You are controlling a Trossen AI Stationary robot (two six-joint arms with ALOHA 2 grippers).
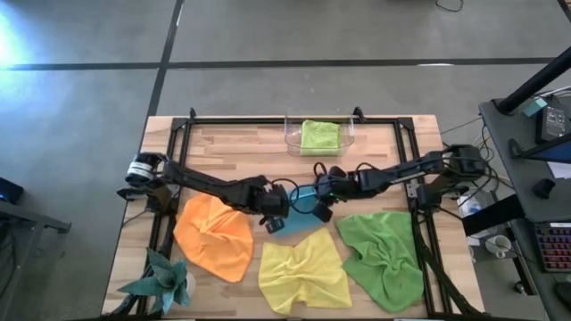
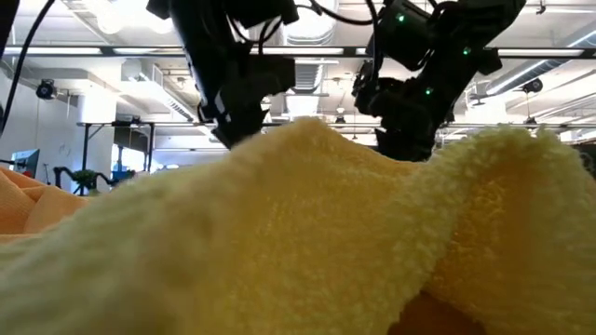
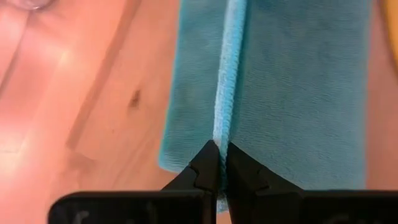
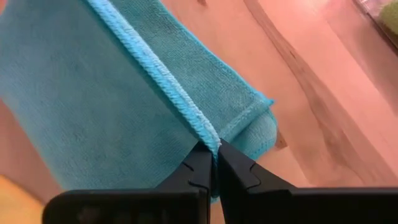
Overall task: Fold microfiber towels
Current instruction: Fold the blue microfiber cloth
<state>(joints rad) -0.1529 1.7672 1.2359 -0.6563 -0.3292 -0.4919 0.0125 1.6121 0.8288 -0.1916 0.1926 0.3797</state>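
A blue towel (image 1: pixel 302 201), folded, is held between my two grippers at the table's middle. My left gripper (image 1: pixel 275 221) is shut on its left end, and my right gripper (image 1: pixel 323 210) is shut on its right end. An orange towel (image 1: pixel 214 235), a yellow towel (image 1: pixel 303 269) and a darker green towel (image 1: pixel 382 257) lie crumpled along the near side. A folded lime green towel (image 1: pixel 319 135) lies in a clear tray (image 1: pixel 346 127) at the far side. The yellow towel (image 2: pixel 307 233) fills the low view. My left gripper pinches the blue towel's stitched edge (image 3: pixel 221 127) between its two fingertips, which point down at it. The cloth falls away on both sides of the edge, its lower parts on the wood. My right gripper pinches the same stitched edge (image 4: pixel 198 122) near a corner, between its two fingertips. The cloth lies below in layers, on the table.
A teal spiky ornament (image 1: pixel 166 282) sits at the near left corner. A black frame (image 1: pixel 268 119) runs around the tabletop. Bare wood (image 1: pixel 232 152) lies between the tray and the towels.
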